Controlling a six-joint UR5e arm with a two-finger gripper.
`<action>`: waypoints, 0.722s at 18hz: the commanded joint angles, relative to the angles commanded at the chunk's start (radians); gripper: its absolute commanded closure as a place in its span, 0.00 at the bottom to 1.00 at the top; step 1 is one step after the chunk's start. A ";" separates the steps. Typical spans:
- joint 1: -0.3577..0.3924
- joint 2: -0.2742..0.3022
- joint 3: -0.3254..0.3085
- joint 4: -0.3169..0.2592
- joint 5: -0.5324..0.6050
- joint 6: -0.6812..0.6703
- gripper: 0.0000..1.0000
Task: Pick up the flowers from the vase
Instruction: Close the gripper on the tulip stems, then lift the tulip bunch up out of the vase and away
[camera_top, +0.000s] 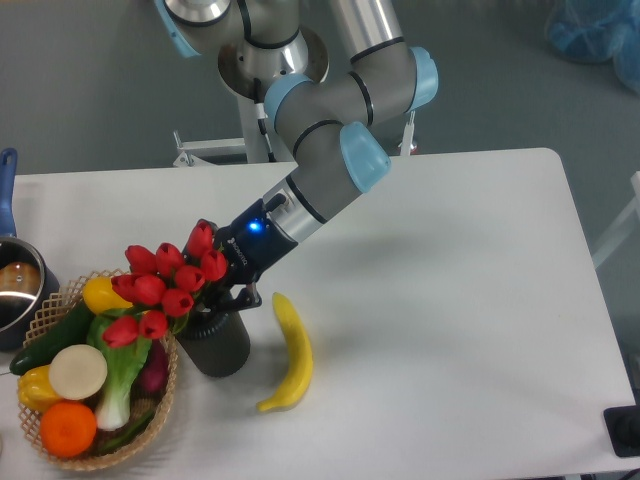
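One gripper (226, 283) reaches low over vase (216, 345), fingers buried among flowers (165, 283); grip state cannot be told. Dark vase sits directly beneath jaws, tulip heads spilling from them toward wicker basket (160, 405). Banana (290, 355) lies just beside vase on jaws' opposite side. Steel pot (15, 290) sits well beyond flowers, at table (450, 300) edge.

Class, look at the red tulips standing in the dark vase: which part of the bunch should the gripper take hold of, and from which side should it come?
Grip the flowers at the bundled stems just above the mouth of the vase, not at the buds. The heads lean left over the basket, so come from the right, where the gripper already sits and the table is open. Then lift roughly along the stems, probably up and leftward.
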 joint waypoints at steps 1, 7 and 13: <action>0.012 0.003 0.000 0.000 -0.017 -0.002 0.61; 0.043 0.028 -0.002 0.000 -0.075 -0.026 0.60; 0.068 0.060 -0.003 0.000 -0.134 -0.078 0.59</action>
